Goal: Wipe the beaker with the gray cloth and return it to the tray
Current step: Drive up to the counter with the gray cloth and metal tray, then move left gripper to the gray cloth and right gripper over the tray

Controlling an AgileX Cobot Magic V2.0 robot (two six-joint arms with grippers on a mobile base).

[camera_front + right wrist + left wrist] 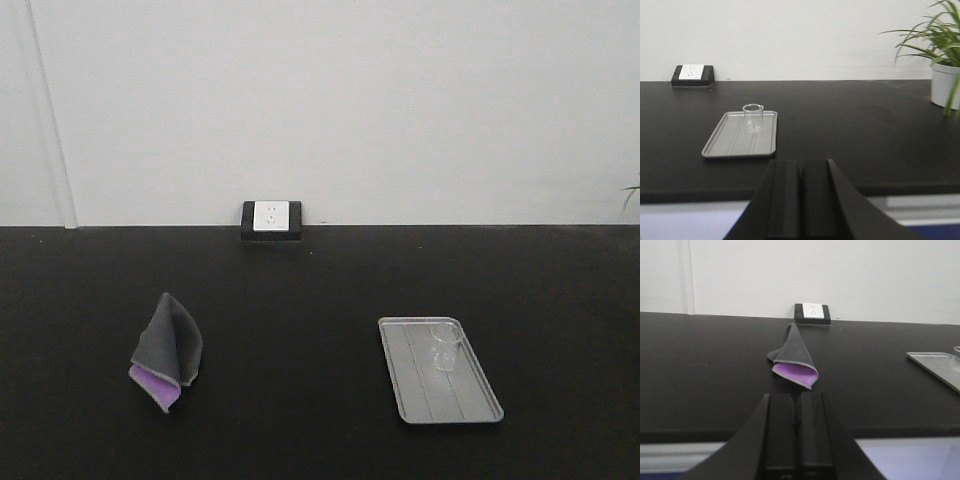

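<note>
The gray cloth [168, 348] stands in a folded cone on the black table at the left, its purple underside showing. In the left wrist view the gray cloth [792, 352] lies ahead of my left gripper [797, 399], which is shut and empty, back at the table's front edge. The silvery tray [455, 391] lies at the right with a small clear beaker [444, 348] upright on its far end. In the right wrist view the tray [727, 145] and the beaker [752, 118] sit ahead and to the left of my right gripper [801, 165], which is shut and empty.
A black box with a white socket plate [272, 219] stands at the back against the white wall. A potted plant [942, 60] stands at the far right of the table. The table's front edge [700, 194] runs just under both grippers.
</note>
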